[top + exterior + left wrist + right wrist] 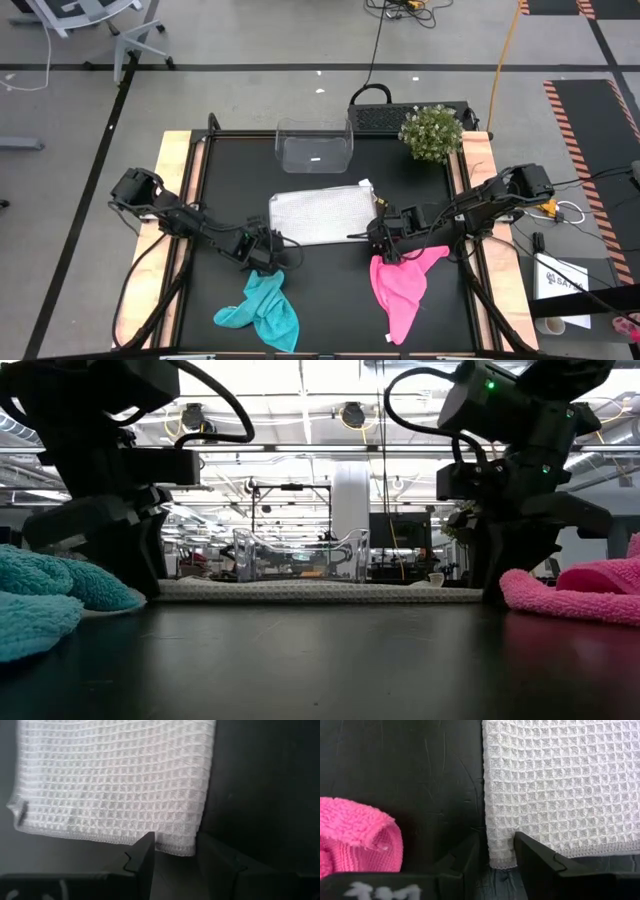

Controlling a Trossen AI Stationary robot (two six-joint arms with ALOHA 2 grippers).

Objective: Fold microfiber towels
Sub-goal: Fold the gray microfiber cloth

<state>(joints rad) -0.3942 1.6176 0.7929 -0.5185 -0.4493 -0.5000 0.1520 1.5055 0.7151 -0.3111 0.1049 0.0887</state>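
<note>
Left tool (268, 243) and right tool (380, 235) lowered, fingers parted.

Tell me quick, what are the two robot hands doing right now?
Left gripper: open, fingers astride a near corner of the white towel, not gripping.
Right gripper: open, fingers astride the towel's other near corner, holding nothing.

A light grey-white waffle-weave towel (322, 215) is laid flat as a rectangle at the centre of the high view, its lower corners seen close up in both wrist views, with a small tag (366, 184) shown at its upper right corner. A teal fuzzy towel (262, 312) is found crumpled in a heap at the lower left of centre. A bright pink fuzzy towel (402, 288) is found bunched and stretched downward at the lower right of centre, well apart from the teal one.
</note>
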